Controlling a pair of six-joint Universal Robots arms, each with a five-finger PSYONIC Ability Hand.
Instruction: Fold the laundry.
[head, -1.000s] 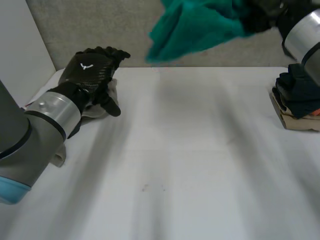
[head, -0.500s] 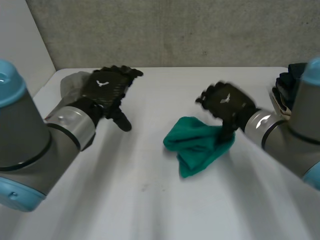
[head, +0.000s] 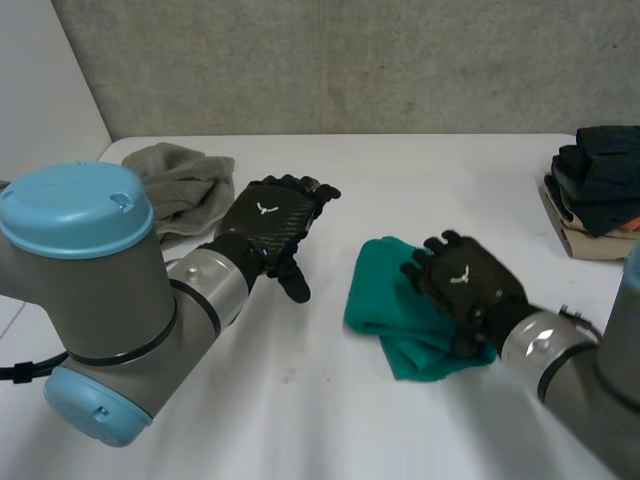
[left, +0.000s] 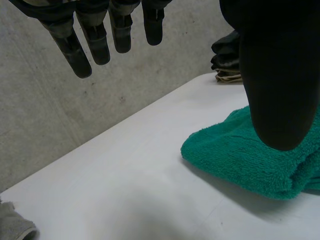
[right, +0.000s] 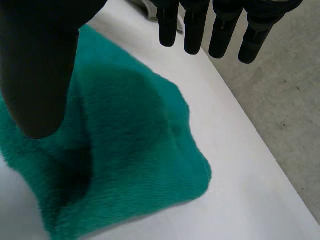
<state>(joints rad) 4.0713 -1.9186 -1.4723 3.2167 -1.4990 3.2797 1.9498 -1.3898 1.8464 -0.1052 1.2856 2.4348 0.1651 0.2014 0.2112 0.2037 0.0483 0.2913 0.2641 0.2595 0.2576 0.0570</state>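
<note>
A crumpled green towel (head: 395, 310) lies on the white table (head: 330, 420), right of centre. My right hand (head: 468, 285) hovers over its right part, fingers straight and apart, holding nothing; in the right wrist view the towel (right: 125, 150) spreads under the palm and fingers (right: 192, 27). My left hand (head: 268, 222) is left of the towel, a short gap away, fingers straight and relaxed. In the left wrist view its fingers (left: 95, 42) hang above bare table, with the towel (left: 250, 155) below its thumb (left: 277, 75).
A grey cloth (head: 180, 180) lies bunched at the table's back left, behind my left arm. A stack of dark folded clothes (head: 600, 185) on folded tan ones sits at the right edge. A grey wall (head: 330, 60) stands behind the table.
My right hand brought the green towel down from high at the back, let go of it on the table and now hovers above it. My left hand moved right toward the towel, uncovering the grey cloth.
</note>
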